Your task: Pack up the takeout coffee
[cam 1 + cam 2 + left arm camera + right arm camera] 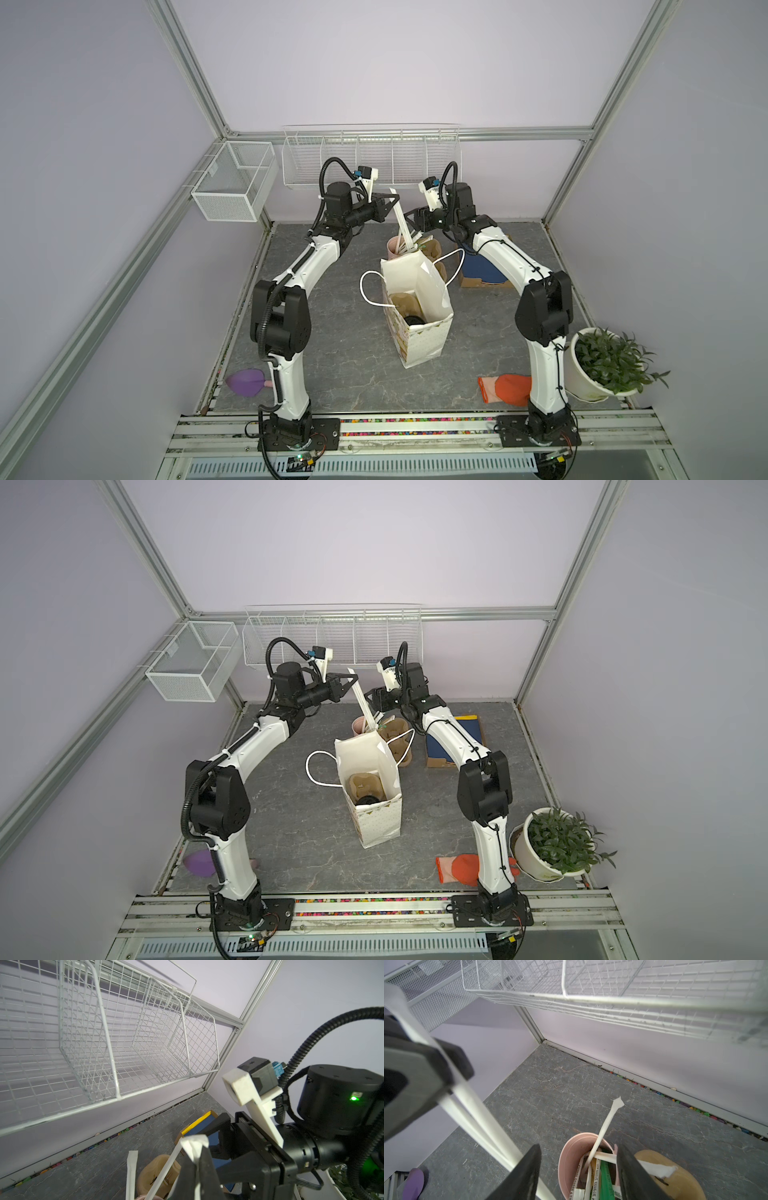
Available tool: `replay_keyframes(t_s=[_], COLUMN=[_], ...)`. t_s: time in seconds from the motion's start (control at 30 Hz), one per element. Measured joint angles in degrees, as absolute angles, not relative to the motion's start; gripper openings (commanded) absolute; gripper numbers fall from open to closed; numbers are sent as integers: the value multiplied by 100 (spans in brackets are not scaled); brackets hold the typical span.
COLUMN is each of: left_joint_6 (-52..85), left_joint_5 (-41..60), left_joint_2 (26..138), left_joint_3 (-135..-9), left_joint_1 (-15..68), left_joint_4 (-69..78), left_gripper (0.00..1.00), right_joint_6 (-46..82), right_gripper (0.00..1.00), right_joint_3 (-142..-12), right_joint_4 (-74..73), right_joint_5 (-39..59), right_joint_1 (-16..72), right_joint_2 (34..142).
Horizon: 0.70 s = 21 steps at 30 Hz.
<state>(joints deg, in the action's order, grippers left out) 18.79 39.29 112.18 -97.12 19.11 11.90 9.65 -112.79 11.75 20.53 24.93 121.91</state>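
Observation:
The takeout coffee (413,320) (366,800) shows only its round black lid. It sits in a brown pulp carrier (405,302) inside the upright white paper bag (428,340) (382,825) in both top views. Behind the bag stands a pink cup of straws (392,246) (571,1159). High above that cup, my left gripper (394,202) (197,1153) is shut on white paper-wrapped straws (401,222) (477,1118) whose lower ends still reach into the cup. My right gripper (409,218) (578,1167) hangs open just over the cup's mouth, nothing between its fingers.
More brown carriers (432,247) stand behind the bag, and a blue box (478,270) lies under the right arm. A potted plant (602,365) and an orange glove (507,388) are front right, a purple object (245,382) front left. White wire baskets (370,162) hang on the back wall.

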Motion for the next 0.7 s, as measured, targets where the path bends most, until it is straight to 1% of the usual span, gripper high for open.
replay_keyframes(t_s=[0.27,0.53,0.7], left_joint_6=[1828,1793,1789], left_joint_5=[3927,3929,3933], left_joint_2=[11220,11244,11249], left_joint_3=[-9712,-9712,-9714], left_joint_1=[1911,1911,1911], left_joint_4=[1164,1146,1149], left_gripper=[0,0,0], right_joint_6=[1184,1334,1411], right_gripper=[63,65,64], right_joint_3=[-10772,-10676,-10615], right_joint_4=[631,137,-102], right_joint_5=[2244,2600,2891], right_joint_1=[2366,2241,2237], right_joint_2=[12044,11878,11850])
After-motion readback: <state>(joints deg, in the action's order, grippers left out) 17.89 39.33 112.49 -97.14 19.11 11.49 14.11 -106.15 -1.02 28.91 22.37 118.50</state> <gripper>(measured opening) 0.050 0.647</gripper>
